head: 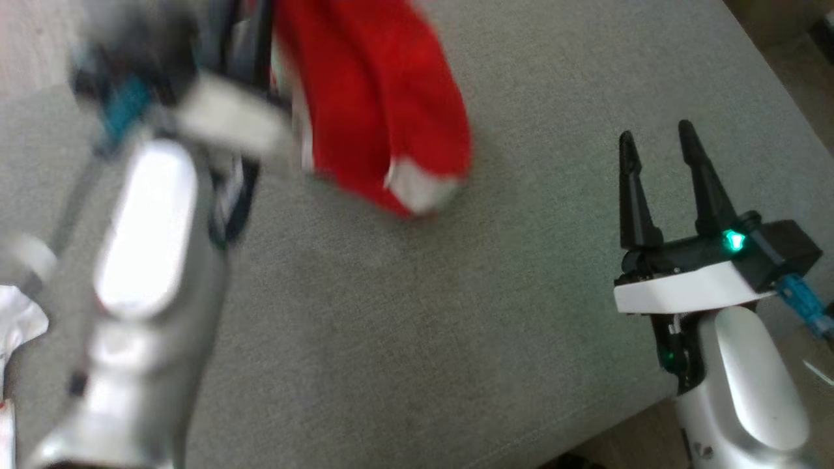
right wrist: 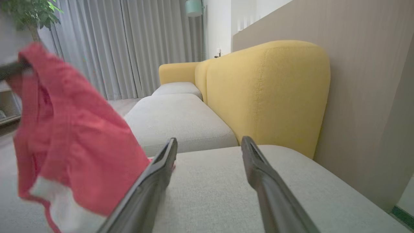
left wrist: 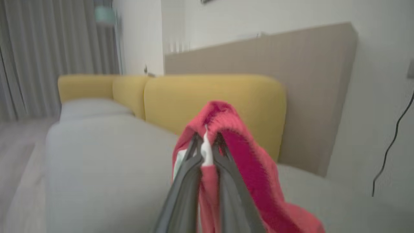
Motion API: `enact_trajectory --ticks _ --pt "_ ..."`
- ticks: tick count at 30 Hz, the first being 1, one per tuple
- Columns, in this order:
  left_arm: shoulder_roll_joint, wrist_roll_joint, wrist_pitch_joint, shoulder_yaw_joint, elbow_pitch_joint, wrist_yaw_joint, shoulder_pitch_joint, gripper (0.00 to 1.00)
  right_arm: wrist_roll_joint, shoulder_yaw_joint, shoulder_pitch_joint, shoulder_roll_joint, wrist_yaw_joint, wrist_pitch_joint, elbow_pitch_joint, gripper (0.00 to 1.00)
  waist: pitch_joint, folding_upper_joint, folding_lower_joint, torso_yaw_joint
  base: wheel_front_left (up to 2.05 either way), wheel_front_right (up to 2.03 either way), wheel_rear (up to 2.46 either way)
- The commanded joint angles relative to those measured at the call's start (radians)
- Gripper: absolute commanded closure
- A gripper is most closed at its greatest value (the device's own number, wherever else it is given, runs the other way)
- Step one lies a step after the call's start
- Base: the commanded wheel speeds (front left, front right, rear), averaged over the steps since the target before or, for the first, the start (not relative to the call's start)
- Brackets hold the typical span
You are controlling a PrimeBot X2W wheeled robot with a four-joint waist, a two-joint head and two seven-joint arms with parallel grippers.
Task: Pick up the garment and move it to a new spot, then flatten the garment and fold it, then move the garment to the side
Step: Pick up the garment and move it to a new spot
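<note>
Left gripper [left wrist: 206, 139]: jaws nearly closed, pinching a fold of the red garment [head: 384, 98]. The left wrist view shows the pinch; the head view blurs it. Right gripper [head: 655, 133]: jaws wide apart, holding nothing, near the right edge of the grey cushion [head: 417, 326]. Garment hangs over the cushion's upper middle, long axis roughly vertical, white-trimmed end down.

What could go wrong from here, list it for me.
The left gripper pinches only a small fold of the red garment; the hanging bulk could slip free. The cloth hangs close to the open right gripper and might snag. Bunched, it may land crumpled on the grey cushion.
</note>
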State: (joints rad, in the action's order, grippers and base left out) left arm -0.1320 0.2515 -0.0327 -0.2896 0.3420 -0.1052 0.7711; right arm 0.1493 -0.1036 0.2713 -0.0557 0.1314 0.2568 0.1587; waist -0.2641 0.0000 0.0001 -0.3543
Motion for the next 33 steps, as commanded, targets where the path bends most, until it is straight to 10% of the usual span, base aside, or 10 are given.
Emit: enact_trajectory --ticks 1,2,3,5,10,18,33 --pt "-0.029 0.018 -0.020 0.032 0.007 0.006 -0.034 1.00 -0.005 -0.028 -0.004 0.005 -0.001 0.005 -0.024 0.00 -0.002 0.0000 -0.0001 0.004 0.00 0.00 0.00" --pt "-0.024 0.030 -0.037 0.037 0.052 0.008 -0.074 1.00 -0.010 -0.029 -0.010 0.005 -0.001 0.005 -0.018 0.00 -0.002 0.0000 -0.0001 0.010 0.00 0.00 0.00" --pt "-0.020 0.040 -0.058 0.042 0.097 0.012 -0.111 0.76 -0.016 -0.031 -0.018 0.005 -0.001 0.005 -0.008 0.00 -0.001 0.0000 -0.0001 0.018 0.00 0.00 0.00" --pt "-0.006 0.057 -0.120 0.052 0.177 0.019 -0.174 0.00 -0.028 -0.040 -0.033 0.005 -0.001 0.005 0.018 0.00 0.003 0.0000 -0.0001 0.040 0.00 0.00 0.00" --pt "0.040 0.076 -0.225 0.059 0.267 0.018 -0.303 0.00 -0.028 -0.049 -0.076 0.005 -0.001 0.005 0.072 0.00 0.045 0.0000 -0.0001 0.131 0.00 0.00 0.00" --pt "0.080 0.083 -0.229 0.175 -0.078 0.003 -0.638 0.00 -0.022 -0.046 -0.166 0.005 -0.001 0.005 0.113 0.00 0.189 0.0000 -0.0001 0.273 0.00 0.00 0.00" --pt "0.082 -0.033 -0.229 0.142 -0.328 0.187 -0.925 0.00 -0.061 -0.090 -0.286 0.005 -0.001 0.005 0.078 0.00 0.280 0.0000 -0.0001 0.333 0.00 0.00 0.00"
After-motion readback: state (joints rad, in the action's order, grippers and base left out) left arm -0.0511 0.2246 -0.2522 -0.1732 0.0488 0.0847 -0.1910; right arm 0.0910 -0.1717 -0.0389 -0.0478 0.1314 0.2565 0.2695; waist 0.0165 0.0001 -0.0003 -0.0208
